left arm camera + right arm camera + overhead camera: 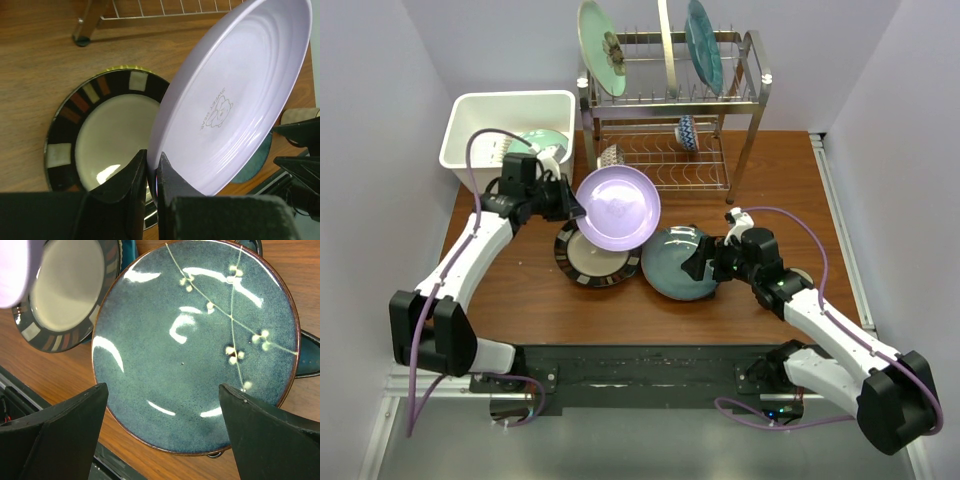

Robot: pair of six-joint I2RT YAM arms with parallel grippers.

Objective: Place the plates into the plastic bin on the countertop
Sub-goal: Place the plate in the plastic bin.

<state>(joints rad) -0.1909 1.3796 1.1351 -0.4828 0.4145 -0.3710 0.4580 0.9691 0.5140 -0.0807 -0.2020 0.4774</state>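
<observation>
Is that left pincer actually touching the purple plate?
Touching. The left wrist view shows the left pincer clamped on the rim of the lavender plate.

The brown wooden surface (540,300) in front of me carries a white bin (510,97) at its far left corner, with a wire rack (660,165) just right of it. Nearer me lies a striped plate (585,265). Beside it, rims meeting, a teal plate (670,268) sits on a dark blue dish (310,360).
</observation>
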